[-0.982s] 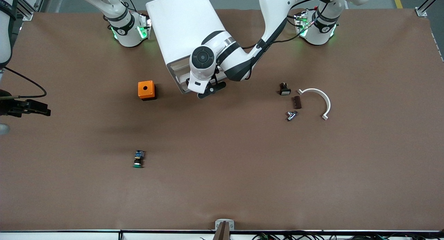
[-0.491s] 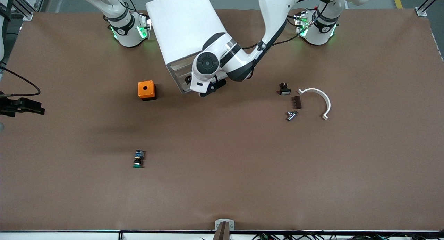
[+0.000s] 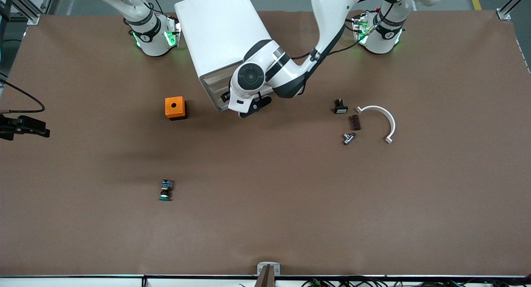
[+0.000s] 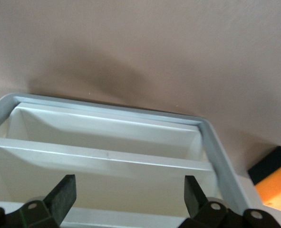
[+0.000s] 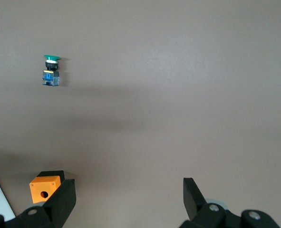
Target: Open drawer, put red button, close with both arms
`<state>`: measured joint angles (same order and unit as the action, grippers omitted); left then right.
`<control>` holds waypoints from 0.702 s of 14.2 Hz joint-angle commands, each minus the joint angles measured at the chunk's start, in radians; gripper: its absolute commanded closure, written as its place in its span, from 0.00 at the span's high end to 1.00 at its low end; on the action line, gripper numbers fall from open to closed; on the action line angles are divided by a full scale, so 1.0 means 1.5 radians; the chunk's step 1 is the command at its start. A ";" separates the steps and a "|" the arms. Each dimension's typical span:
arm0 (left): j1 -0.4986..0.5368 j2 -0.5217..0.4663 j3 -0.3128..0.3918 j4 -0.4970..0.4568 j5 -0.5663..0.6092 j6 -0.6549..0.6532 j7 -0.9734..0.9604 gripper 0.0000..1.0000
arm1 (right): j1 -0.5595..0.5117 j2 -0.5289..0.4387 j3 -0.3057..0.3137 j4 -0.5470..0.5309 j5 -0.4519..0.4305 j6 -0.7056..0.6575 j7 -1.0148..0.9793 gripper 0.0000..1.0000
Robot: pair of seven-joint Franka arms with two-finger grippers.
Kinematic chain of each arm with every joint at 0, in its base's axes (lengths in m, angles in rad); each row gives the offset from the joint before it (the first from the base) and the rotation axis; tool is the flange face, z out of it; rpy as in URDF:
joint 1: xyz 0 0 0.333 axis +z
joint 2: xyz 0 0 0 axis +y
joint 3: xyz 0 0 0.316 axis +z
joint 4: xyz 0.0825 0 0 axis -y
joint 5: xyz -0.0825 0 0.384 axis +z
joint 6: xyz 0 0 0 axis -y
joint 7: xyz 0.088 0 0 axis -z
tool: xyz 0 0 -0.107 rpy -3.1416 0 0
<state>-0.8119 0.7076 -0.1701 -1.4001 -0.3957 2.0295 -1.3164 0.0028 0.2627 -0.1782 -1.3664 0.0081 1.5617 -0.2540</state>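
The white cabinet stands between the arms' bases, its front facing the front camera. The drawer, the lowest one by the table, sits inside the cabinet's frame. It shows as a thin strip in the front view. My left gripper is at the cabinet's front, open and empty, its fingers spread wide before the drawer fronts. My right gripper is up in the air at the right arm's end of the table, open and empty. The red button is hidden in every view.
A green-capped button lies nearer the front camera than the orange box with a hole. Toward the left arm's end lie a small black part, a brown piece, a metal piece and a white curved bracket.
My left gripper has moved in closer to the cabinet's front. My right gripper has drifted farther toward the right arm's end of the table, near the view's edge.
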 commanded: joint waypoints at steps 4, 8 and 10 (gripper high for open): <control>0.101 -0.128 0.013 -0.005 0.107 -0.022 0.065 1.00 | -0.026 -0.049 0.008 0.001 0.001 -0.079 -0.002 1.00; 0.207 -0.254 0.015 -0.005 0.163 -0.142 0.245 0.99 | -0.035 -0.080 0.010 -0.013 0.002 -0.085 -0.005 1.00; 0.271 -0.303 0.013 -0.005 0.204 -0.198 0.334 0.99 | -0.032 -0.098 0.013 -0.032 0.002 -0.080 -0.008 1.00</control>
<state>-0.4674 0.3369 -0.1445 -1.3677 -0.1332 1.7860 -0.9205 -0.0348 0.1718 -0.1780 -1.3582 0.0088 1.4351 -0.2556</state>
